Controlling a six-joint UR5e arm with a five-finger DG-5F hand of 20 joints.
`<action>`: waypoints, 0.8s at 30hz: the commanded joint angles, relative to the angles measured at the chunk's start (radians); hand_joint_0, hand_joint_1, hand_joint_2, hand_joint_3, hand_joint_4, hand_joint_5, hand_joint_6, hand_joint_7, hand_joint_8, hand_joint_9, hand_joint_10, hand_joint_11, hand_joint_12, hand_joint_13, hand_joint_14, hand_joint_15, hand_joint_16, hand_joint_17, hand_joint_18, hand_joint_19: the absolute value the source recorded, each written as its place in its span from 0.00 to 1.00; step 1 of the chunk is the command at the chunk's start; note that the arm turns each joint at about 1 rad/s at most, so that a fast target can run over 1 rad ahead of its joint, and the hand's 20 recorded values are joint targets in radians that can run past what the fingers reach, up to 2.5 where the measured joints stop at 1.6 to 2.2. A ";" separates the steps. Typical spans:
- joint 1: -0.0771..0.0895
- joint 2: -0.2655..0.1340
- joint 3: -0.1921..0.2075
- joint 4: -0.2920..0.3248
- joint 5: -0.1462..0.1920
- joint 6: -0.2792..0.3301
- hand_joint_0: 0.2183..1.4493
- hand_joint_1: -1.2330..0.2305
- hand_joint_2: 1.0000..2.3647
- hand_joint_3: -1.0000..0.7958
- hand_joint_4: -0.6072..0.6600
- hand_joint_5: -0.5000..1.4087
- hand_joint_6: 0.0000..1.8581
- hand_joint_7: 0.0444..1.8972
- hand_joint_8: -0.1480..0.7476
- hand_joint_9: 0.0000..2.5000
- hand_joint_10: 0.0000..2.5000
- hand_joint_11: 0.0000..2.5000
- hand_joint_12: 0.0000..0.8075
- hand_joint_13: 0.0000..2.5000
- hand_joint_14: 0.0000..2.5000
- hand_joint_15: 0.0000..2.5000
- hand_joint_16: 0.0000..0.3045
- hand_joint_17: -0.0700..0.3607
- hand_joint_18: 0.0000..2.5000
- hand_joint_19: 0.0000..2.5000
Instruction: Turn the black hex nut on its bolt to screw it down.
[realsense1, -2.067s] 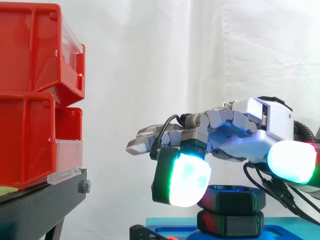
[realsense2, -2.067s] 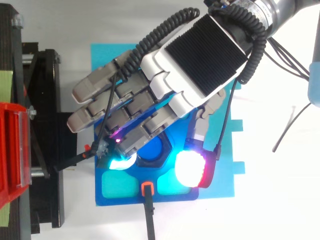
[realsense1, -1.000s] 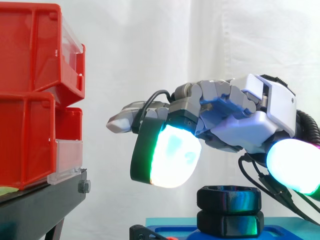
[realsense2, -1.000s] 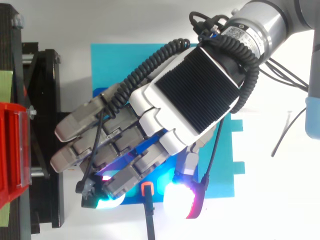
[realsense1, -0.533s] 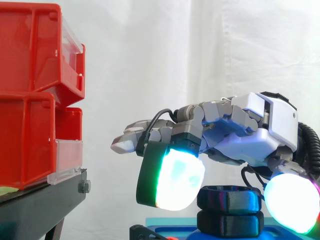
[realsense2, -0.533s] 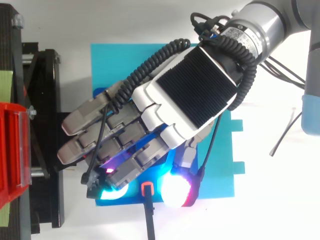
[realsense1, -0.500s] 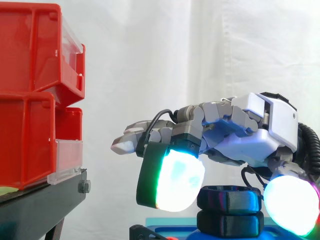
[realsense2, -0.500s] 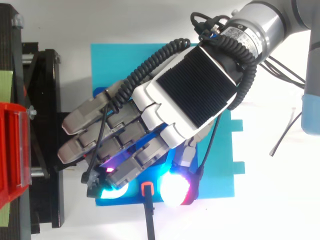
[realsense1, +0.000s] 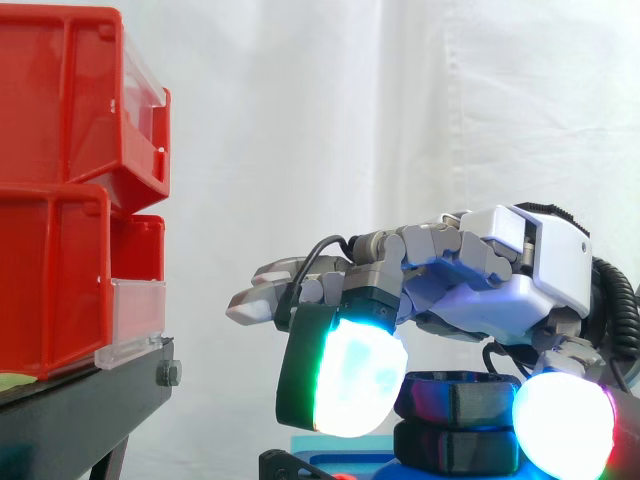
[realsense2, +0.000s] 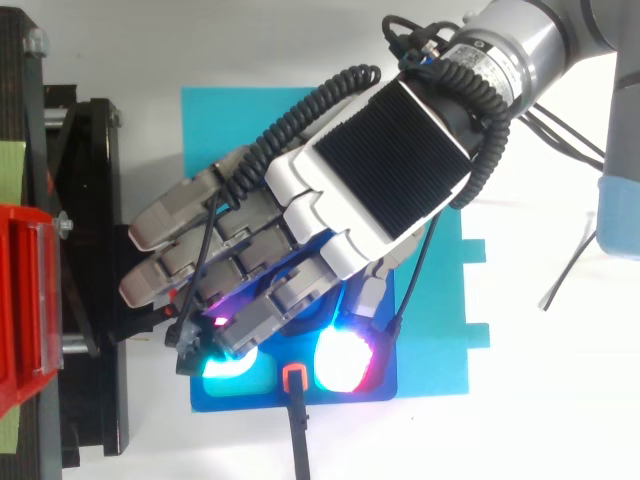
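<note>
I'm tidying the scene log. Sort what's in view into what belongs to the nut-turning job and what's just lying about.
Belongs to the job:
- hand
- black hex nut
- blue fixture under the nut

Just lying about:
- red bins
- black stand
- cyan mat
- white curtain

The bins (realsense1: 55, 200) are red with clear fronts, the stand (realsense1: 70, 420) black, the curtain (realsense1: 400, 110) white. The nut (realsense1: 458, 399) is black, its base (realsense2: 240, 400) blue, the mat (realsense2: 440, 310) cyan. The hand (realsense2: 390, 165) is white and grey, its back ribbed black.
</note>
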 joint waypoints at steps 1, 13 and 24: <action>-0.005 -0.001 0.000 -0.003 -0.003 0.000 0.18 0.48 0.00 0.28 0.57 0.17 0.29 0.59 0.37 0.26 0.00 0.14 0.13 0.14 0.00 0.06 0.04 0.23 0.00 0.16; -0.014 -0.001 0.000 -0.006 -0.020 0.000 0.15 0.49 0.00 0.28 0.58 0.17 0.30 0.57 0.39 0.26 0.00 0.14 0.15 0.15 0.00 0.06 0.05 0.24 0.00 0.15; -0.017 -0.001 -0.002 -0.004 -0.025 0.000 0.15 0.55 0.00 0.28 0.59 0.18 0.30 0.57 0.39 0.27 0.00 0.14 0.14 0.15 0.00 0.06 0.05 0.24 0.00 0.16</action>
